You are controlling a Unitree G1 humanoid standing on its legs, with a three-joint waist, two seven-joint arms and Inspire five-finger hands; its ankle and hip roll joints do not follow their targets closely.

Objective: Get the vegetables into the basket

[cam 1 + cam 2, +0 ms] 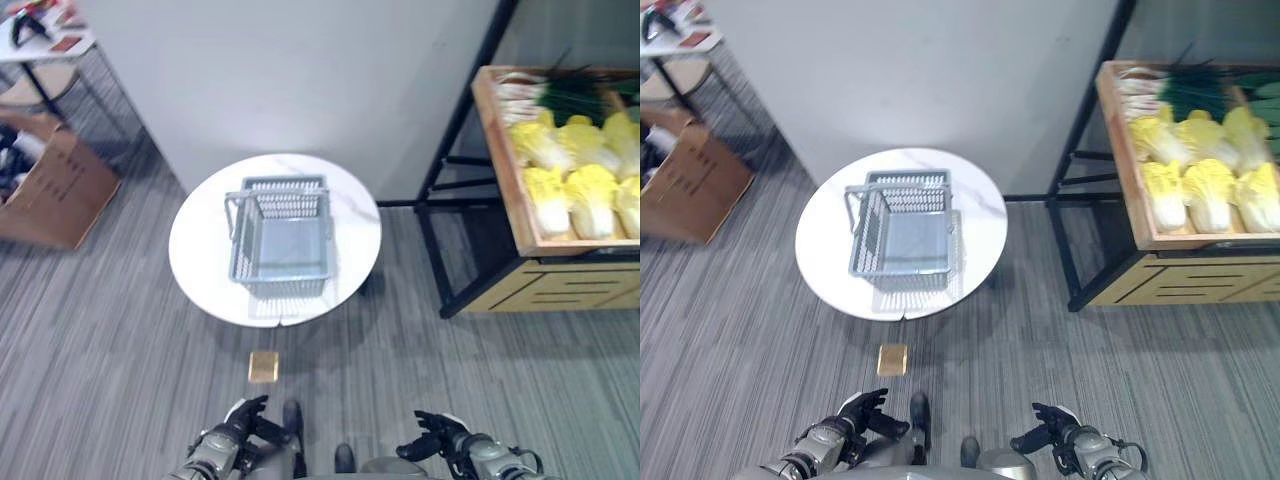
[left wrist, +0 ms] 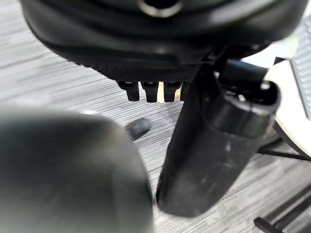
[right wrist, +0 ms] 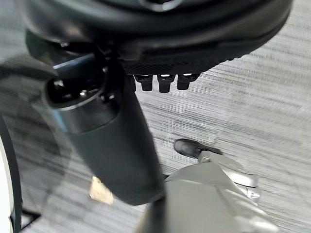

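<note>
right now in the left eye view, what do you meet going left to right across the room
brown cardboard box → round white marble-look table carrying the grey plastic mesh basket → black metal rack → wooden crate of yellow-green cabbages

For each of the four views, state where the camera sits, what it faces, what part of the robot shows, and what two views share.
Left eye view: on the head, looking down at the basket on the round table; both hands low.
Right eye view: same scene beside it, the vegetables at right.
Left wrist view: along the left hand toward carpet.
Right wrist view: along the right hand toward carpet.
Both eye views share basket, table and vegetables.
</note>
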